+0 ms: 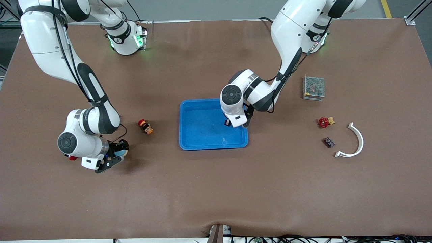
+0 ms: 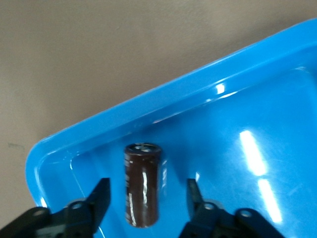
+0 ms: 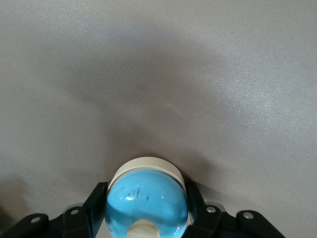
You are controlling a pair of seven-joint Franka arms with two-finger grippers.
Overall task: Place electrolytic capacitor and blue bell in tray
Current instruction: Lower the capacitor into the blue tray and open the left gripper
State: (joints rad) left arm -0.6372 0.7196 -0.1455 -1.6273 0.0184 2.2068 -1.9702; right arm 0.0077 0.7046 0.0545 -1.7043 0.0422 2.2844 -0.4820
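The bright-blue tray lies mid-table. My left gripper is over the corner of it toward the left arm's end and stands open. In the left wrist view a dark brown electrolytic capacitor shows between the spread fingers of the left gripper, touching neither, with the tray's floor under it. My right gripper is low at the right arm's end of the table. It is shut on the blue bell, a light-blue dome on a white base, with a finger pressed on each side. A sliver of the bell shows from the front.
A small red, yellow and black part lies between the right gripper and the tray. Toward the left arm's end are a metal mesh box, a red valve knob, a small dark board and a white curved piece.
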